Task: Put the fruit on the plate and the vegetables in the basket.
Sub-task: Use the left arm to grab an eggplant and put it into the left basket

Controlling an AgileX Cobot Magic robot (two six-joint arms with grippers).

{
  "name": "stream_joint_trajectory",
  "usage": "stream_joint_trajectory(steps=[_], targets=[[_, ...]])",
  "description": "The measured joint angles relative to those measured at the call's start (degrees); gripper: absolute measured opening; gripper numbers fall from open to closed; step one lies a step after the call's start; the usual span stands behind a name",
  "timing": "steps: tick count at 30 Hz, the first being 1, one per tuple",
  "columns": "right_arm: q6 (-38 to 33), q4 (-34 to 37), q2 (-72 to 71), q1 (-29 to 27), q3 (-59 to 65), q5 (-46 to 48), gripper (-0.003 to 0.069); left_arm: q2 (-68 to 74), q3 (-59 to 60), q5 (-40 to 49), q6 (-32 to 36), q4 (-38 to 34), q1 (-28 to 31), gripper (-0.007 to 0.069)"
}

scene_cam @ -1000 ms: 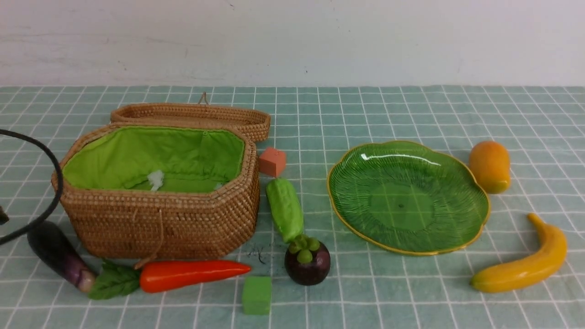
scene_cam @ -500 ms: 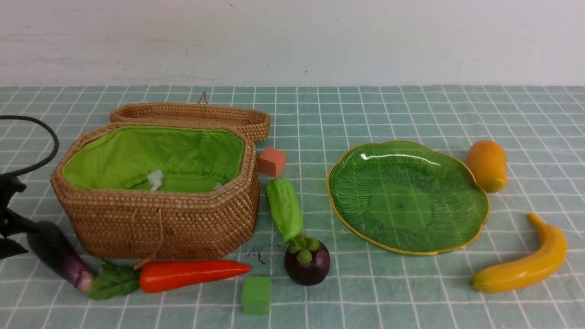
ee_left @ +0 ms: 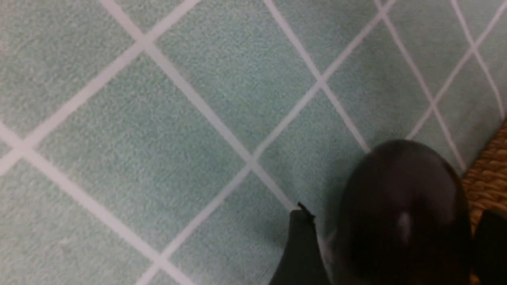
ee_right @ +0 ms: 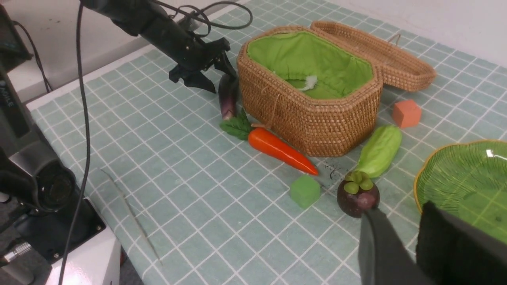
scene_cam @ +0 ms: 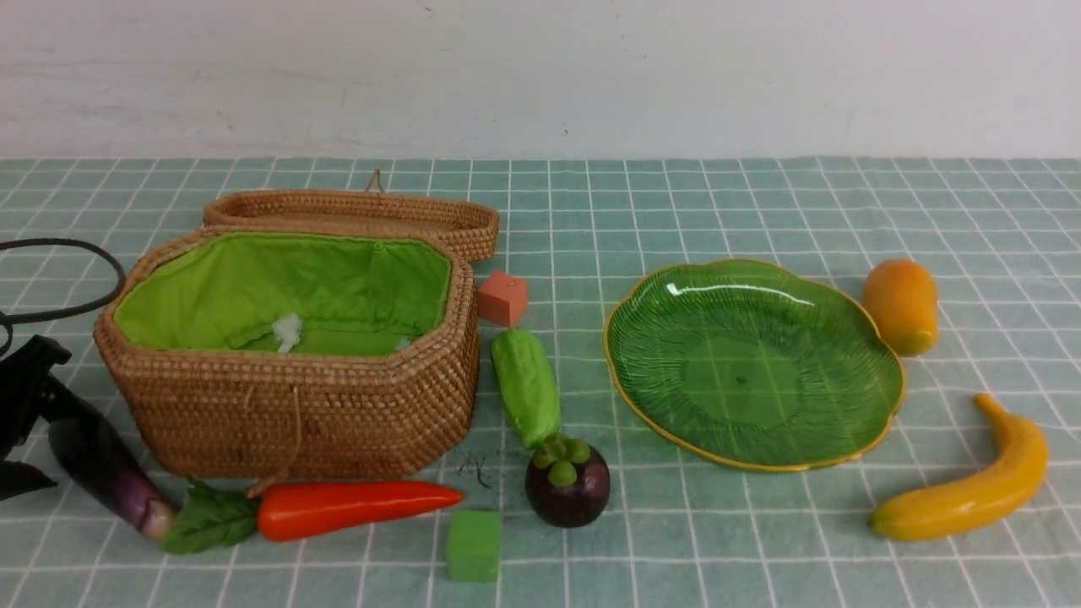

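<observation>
I'm straddling the dark end of the eggplant [scene_cam: 110,481] with my left claw [scene_cam: 51,439] spread wide, eggplant lying on the cloth just beside the basket [scene_cam: 296,405], while my right claw [ee_right: 400,209] is hanging parted, empty, high above the table.

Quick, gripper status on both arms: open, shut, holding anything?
Left gripper: open, jaws straddling the end of the eggplant, not clamped on it.
Right gripper: partly open, holding nothing.

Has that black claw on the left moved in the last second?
Yes. The left gripper has come in from the left edge toward the basket, its open jaws now astride the eggplant.
</observation>
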Motion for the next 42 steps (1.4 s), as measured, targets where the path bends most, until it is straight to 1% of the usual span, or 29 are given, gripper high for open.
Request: stream_joint_trajectory(steps=[9, 12, 13, 14, 20, 23, 25, 27, 29, 30, 31, 32, 33, 35, 36, 37, 38, 39, 41, 42], targets=[[0.0, 0.6, 0.0, 0.0, 0.0, -0.3, 0.0162, 1.2, -0.4, -1.1, 2.8, -0.3, -0.1, 0.0512], [0.0, 1.0, 0.0, 0.0, 0.0, -0.3, 0.0162, 1.3, -0.4, -1.1, 3.1, -0.3, -0.1, 0.0458], [0.0, 1.1, 0.0, 0.0, 0.0, -0.3, 0.0162, 1.4, -0.4, -1.1, 3.1, -0.2, -0.1, 0.0409], [0.0, 1.2, 0.0, 0.0, 0.0, -0.3, 0.0162, 1.4, -0.4, -1.1, 3.1, -0.2, -0.1, 0.0399], [0.0, 1.5, 0.0, 0.0, 0.0, -0.3, 0.0162, 1.3, -0.4, -0.9, 3.2, 0.6, -0.1, 0.0401], [0.0, 1.8, 0.0, 0.0, 0.0, -0.3, 0.0162, -0.1, -0.3, -0.1, 2.9, 3.7, 0.0, 0.0401], [0.2, 1.9, 0.0, 0.0, 0.0, -0.3, 0.0162, -3.1, -0.2, 0.8, 1.5, 8.0, 0.0, 0.0401], [0.6, 1.9, 0.0, 0.0, 0.0, -0.3, 0.0162, -11.2, -0.2, 2.0, -1.3, 14.7, 0.0, 0.0401], [0.8, 1.9, 0.0, 0.0, 0.0, -0.6, 0.0162, -16.4, -0.6, 3.1, -1.8, 17.9, -0.4, 0.0401], [0.8, 1.9, 0.0, 0.0, 0.0, -0.6, 0.0162, -16.4, -0.7, 3.2, -1.7, 18.3, -0.6, 0.0401], [0.8, 1.9, 0.0, 0.0, 0.0, -1.0, 0.0162, -22.7, -2.4, 4.4, 0.2, 21.5, -2.8, 0.0401], [0.8, 1.9, 0.0, 0.0, 0.0, -1.0, 0.0162, -24.9, -3.9, 4.8, 2.4, 23.0, -4.6, 0.0401], [0.8, 1.9, 0.0, 0.0, 0.0, -1.0, 0.0162, -25.4, -3.9, 4.8, 2.4, 23.0, -5.1, 0.0401], [0.8, 1.5, 0.0, 0.0, 0.0, -1.2, 0.0162, -29.2, -9.1, 5.9, 8.8, 25.6, -12.2, 0.0401], [0.5, 0.8, 0.0, 0.0, 0.0, -1.3, 0.0162, -29.7, -12.2, 6.5, 13.9, 27.4, -16.9, 0.0401], [0.2, -0.1, 0.0, 0.0, 0.0, -1.5, 0.0162, -29.5, -13.9, 6.8, 16.0, 28.6, -20.3, 0.0401], [-0.1, -1.2, 0.0, 0.0, 0.0, -1.8, 0.0162, -28.9, -16.0, 7.0, 20.6, 30.6, -23.6, 0.0401], [-0.3, -1.2, 0.0, 0.0, 0.0, -1.9, 0.0162, -28.7, -16.3, 7.0, 21.4, 31.0, -23.6, 0.0401], [-0.9, -4.0, 0.0, 0.0, 0.0, -2.8, 0.0162, -25.9, -20.2, 7.4, 29.0, 36.9, -30.5, 0.0401], [-1.1, -5.5, 0.0, 0.0, 0.0, -2.9, 0.0162, -23.9, -21.8, 7.5, 31.9, 40.6, -32.8, 0.0401]])
